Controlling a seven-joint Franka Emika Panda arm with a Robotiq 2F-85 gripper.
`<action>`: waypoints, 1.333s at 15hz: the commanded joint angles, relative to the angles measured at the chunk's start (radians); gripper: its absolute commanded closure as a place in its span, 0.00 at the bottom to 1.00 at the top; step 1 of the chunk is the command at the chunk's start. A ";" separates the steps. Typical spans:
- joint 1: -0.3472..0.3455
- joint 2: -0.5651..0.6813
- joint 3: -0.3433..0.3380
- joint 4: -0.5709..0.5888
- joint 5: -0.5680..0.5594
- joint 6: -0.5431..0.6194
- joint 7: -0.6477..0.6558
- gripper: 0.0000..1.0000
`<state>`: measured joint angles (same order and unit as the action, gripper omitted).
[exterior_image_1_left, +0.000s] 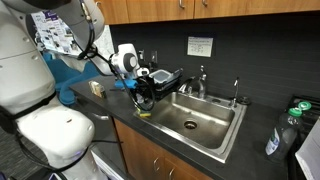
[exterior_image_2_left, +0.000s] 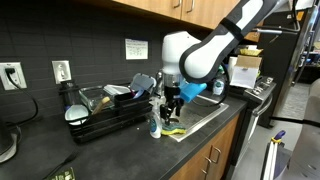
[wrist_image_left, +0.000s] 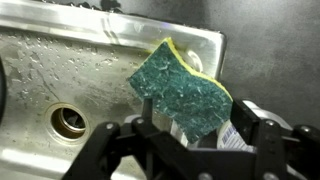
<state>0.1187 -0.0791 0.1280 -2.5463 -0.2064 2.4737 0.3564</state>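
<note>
Green scouring face up with yellow foam beneath: the sponge (wrist_image_left: 180, 92) sat tilted at the centre of the wrist view, over the steel rim of the sink (wrist_image_left: 60, 60), with its lower end between the fingers (wrist_image_left: 145, 135). The gripper (wrist_image_left: 198, 130) stood with those fingers well apart and neither pad seen pressing the foam, so no grip was noted. In an exterior view the sponge (exterior_image_2_left: 176, 131) lay at lower centre by the counter edge, just beside a small bottle (exterior_image_2_left: 155, 126). Risks, as judged:

1. The sponge lay tilted rather than flat, so it could tip and slide into the basin toward the drain (wrist_image_left: 68, 120) at lower left, and the wet steel would help it along.
2. The bottle's label showed at lower right close to one finger, so a sideways move or a badly centred closing could knock the bottle over.
3. An off-centre squeeze on soft foam could push the sponge out of the jaws.

Whether the sponge touched the bottle could not be told.
</note>
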 joint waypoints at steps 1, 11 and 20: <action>-0.012 -0.063 0.002 -0.014 0.010 -0.043 -0.007 0.00; -0.024 -0.210 0.012 -0.114 0.030 -0.071 -0.001 0.00; 0.002 -0.383 0.091 -0.227 0.109 -0.114 0.064 0.00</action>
<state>0.1109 -0.4039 0.1783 -2.7743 -0.1347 2.4083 0.3842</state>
